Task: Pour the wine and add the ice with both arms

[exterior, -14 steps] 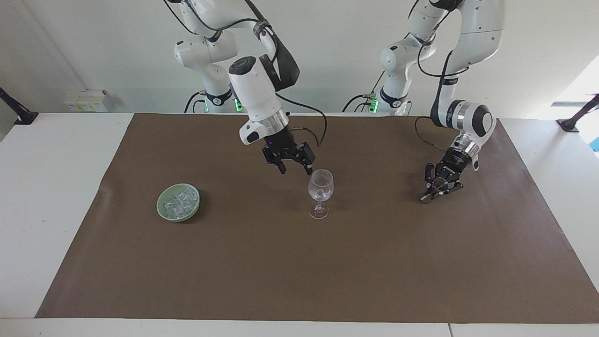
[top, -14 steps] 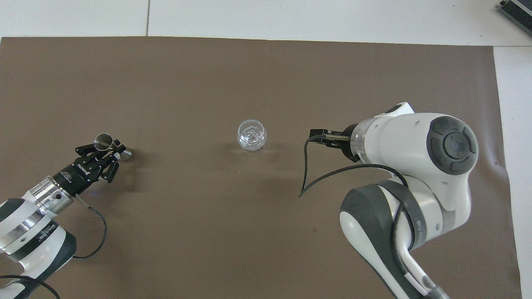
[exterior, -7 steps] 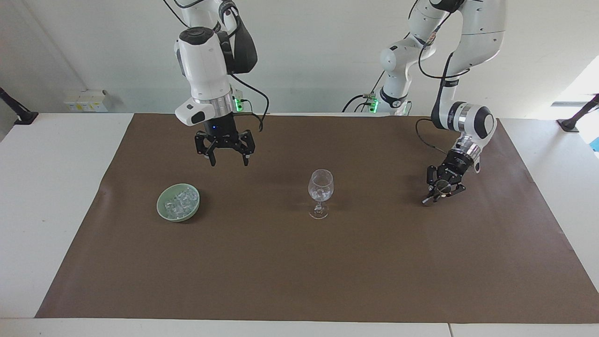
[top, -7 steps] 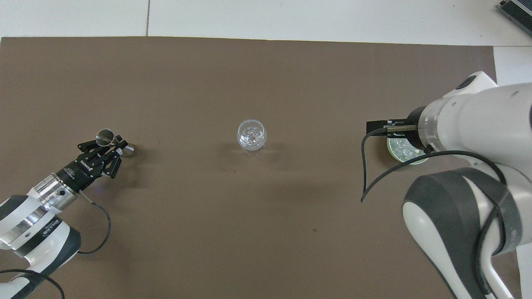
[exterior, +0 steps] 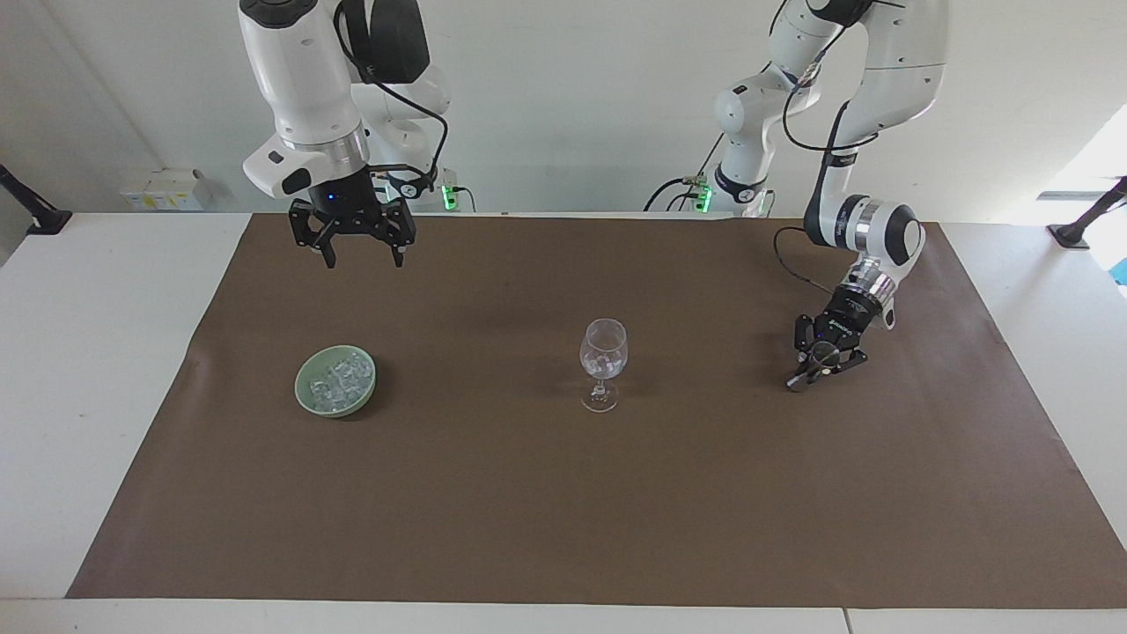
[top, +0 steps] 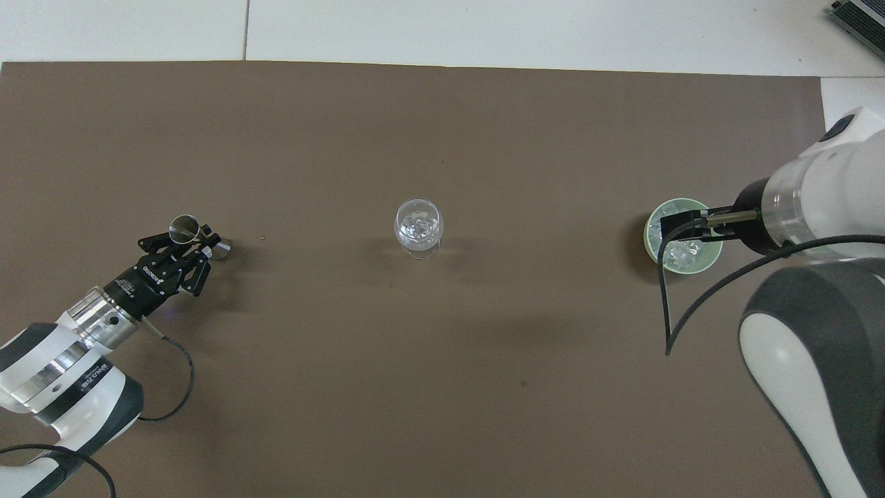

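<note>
**Operator:** Two arms, one brown mat (exterior: pixel 563 493), one wine glass (exterior: pixel 603 363), one pale green bowl (exterior: pixel 335 380), one small metal jigger (top: pixel 184 228). That is my whole count, largest to smallest.

**Second:** Where are your grippers?

**Operator:** My right gripper (exterior: pixel 359 254) hangs high with its fingers spread and nothing between them, over the mat at the right arm's end, above a spot nearer to the robots than the bowl. My left gripper (exterior: pixel 821 365) is clamped tight on the jigger, low over the mat at the left arm's end, the jigger tilted.

**Second:** And the ice?

**Operator:** Most of the ice (exterior: pixel 339 382) is heaped in the bowl, several cubes, too jumbled to count. The glass stands upright mid-mat with some cubes in its bowl already; I can't tell how many.

**Second:** How will a cube handle?

**Operator:** I judge them light, hard and slick, likely wet. I'd pinch one across two flat faces, from above, gently, or it may squirt out. The glass looks thin and top-heavy on its stem, so I'd release low over its rim.
</note>
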Motion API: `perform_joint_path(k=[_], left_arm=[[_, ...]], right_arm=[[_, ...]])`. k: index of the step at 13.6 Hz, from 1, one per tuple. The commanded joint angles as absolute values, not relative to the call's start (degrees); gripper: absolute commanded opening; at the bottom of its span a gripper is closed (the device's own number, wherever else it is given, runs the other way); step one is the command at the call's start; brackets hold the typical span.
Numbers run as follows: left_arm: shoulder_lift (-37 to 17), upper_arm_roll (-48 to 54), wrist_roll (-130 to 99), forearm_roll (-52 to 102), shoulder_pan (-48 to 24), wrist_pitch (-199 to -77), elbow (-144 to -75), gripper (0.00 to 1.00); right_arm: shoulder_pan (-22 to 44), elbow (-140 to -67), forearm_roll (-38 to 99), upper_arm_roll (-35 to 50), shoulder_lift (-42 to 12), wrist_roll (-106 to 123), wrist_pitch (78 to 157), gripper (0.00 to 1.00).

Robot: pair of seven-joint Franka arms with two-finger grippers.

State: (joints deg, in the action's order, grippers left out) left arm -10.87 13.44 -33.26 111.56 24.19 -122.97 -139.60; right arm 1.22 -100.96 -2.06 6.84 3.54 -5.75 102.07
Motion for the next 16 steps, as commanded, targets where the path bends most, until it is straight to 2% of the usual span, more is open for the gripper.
perform_joint_path(k=[1,2,4,7,8,9,12,16], left_arm=[[-11.60,12.92,-32.08,112.76,23.12,-123.84,-138.87,0.14],[-11.60,12.92,-32.08,112.68,23.12,-123.84,-138.95,0.17],[-11.60,12.92,-32.08,112.68,23.03,-123.93,-139.13,0.39],[-11.60,12.92,-32.08,112.68,23.12,-123.75,-139.22,0.55],[-11.51,12.92,-32.08,112.68,23.20,-123.66,-139.31,0.74],[-11.51,12.92,-32.17,112.59,23.46,-123.66,-139.31,1.00],[-11.43,12.83,-32.08,110.58,24.17,-123.66,-139.22,1.00],[-11.25,12.83,-32.60,100.58,27.50,-123.05,-138.08,1.00]], right_arm=[[0.44,-100.64,-1.94,7.56,3.61,-3.96,101.34,1.00],[0.09,-99.94,-0.02,7.56,3.43,-3.96,100.47,1.00],[-1.05,-99.15,1.41,7.21,3.17,-3.00,100.28,1.00],[-0.88,-98.61,0.88,7.12,2.81,-1.06,100.81,1.00],[-0.88,-99.05,0.88,7.12,2.99,-1.14,100.81,1.00],[-0.88,-99.14,0.88,7.12,3.08,-1.58,100.55,1.00],[-0.79,-99.14,1.05,7.21,3.16,-1.58,100.11,1.00],[-0.53,-99.23,1.05,7.21,3.25,-1.49,100.11,1.00]])
